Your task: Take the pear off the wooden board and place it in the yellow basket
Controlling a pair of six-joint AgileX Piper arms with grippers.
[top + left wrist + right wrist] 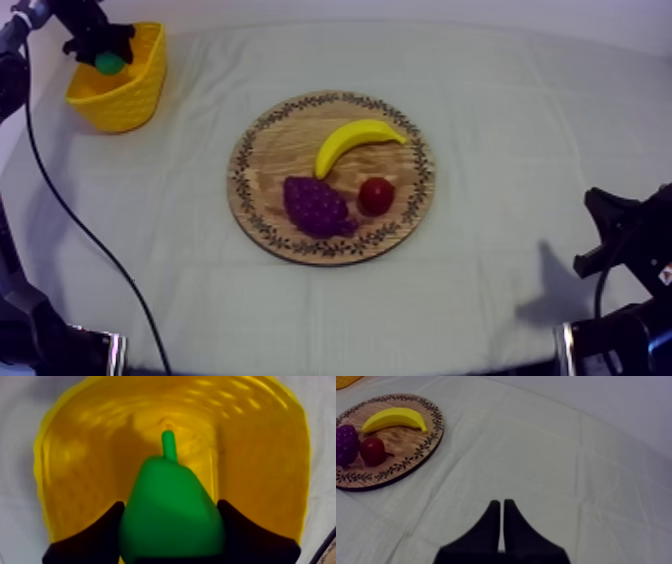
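Broadly, the counter (500, 120) carries the wooden board (262, 135) at its middle, where a banana (358, 140), a bunch of grapes (316, 205) and a small red fruit (376, 195) lie. The yellow basket (130, 95) stands well apart from the board, at the far left corner. The pear (170, 511) is off the board: it hangs over the basket's open mouth, being let go by my left pincer (171, 505). One black finger (100, 536) is at each flank of its broad lower body, and the stem points away toward the basket floor. From above it seems to sit about level with the rim, though I cannot be sure how deep. As a toy fruit it is probably light and stiff, with a smooth, somewhat slippery skin. The wide belly is the sensible place to hold it, since the tapering neck would likely squirt out of a squeeze. It should take a short drop without harm, so letting go here looks safe. My right pincer (502, 506) rests low over bare cloth, near the board, its fingers pressed together on nothing.
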